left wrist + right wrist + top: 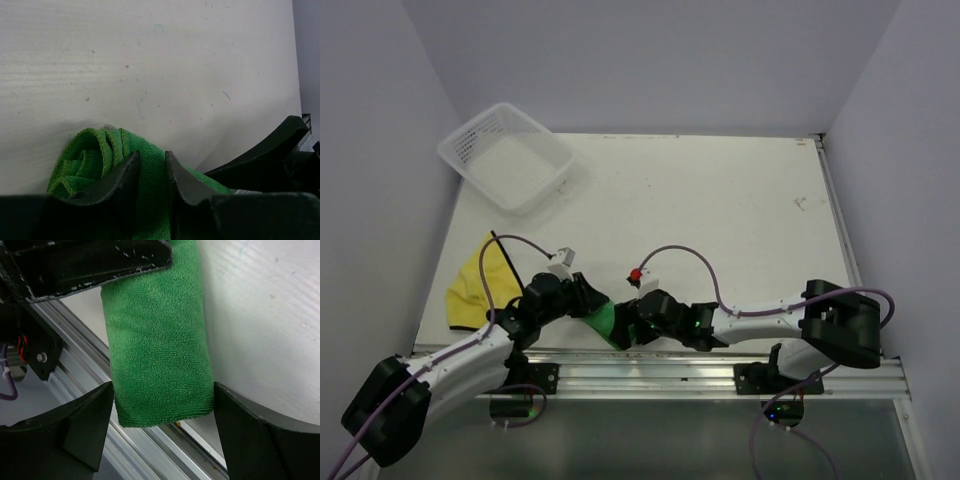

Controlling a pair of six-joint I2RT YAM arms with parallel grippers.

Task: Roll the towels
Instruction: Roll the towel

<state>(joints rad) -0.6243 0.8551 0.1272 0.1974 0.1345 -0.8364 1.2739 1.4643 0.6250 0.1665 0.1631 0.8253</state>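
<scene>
- Nearest me, the aluminium rail point(660, 372) ran along the front edge of the bench point(720, 210), and one end of the green towel point(157, 350) reached out over it. Let go there, I judged, the roll could tip off the edge or snag on the rail.
- The right gripper point(162, 387) stood wide, one finger on either side of that end and squeezing nothing. Closing off-centre might catch only the outer layer and peel the roll open.
- The left gripper point(152, 157) was pinched narrow on the towel's other end, where the coiled layers showed beside its fingers. That one grip held the roll, so a tug from either arm could drag the coil loose.
- Both arms crowded over the same cloth, and a careless turn risked knocking wrist against wrist.
- Further left, the yellow towel point(475, 285) lay spread and unrolled beside the left arm, a dark edge showing. A swing of that arm might sweep it aside.
- Farthest off, the white basket point(448, 152) sat at the far left corner, well apart.
</scene>
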